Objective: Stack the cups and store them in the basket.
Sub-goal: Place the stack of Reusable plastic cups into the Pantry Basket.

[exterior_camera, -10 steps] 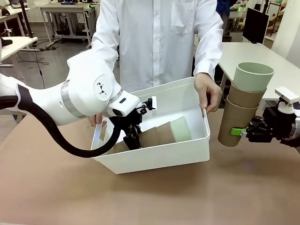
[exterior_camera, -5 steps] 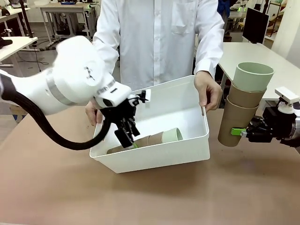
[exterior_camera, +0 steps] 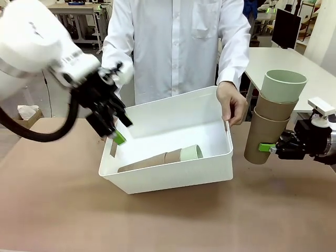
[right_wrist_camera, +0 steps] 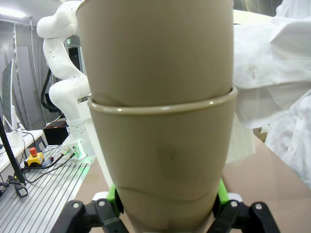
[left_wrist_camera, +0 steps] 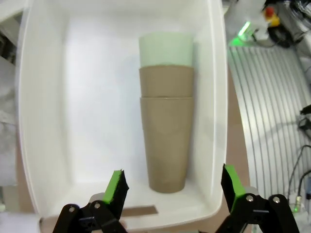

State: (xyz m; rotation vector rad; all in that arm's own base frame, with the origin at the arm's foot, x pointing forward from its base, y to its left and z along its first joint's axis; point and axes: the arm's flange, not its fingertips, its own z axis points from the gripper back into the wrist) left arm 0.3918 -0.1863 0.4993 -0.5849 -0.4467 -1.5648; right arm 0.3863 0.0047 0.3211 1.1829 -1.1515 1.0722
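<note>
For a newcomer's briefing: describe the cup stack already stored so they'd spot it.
Find the white basket mid-table. A stack of three cups lies on its side inside. The other stack is held mouth-up by the right gripper.

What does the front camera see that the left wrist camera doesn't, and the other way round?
Front view: the person's hand on the basket rim, and the right gripper holding an upright stack of three cups, mint on top. Left wrist view: a red button and a ribbed metal surface beyond the basket. Both: the open left gripper, the white basket and the lying stack inside, two brown cups with a mint one innermost.
</note>
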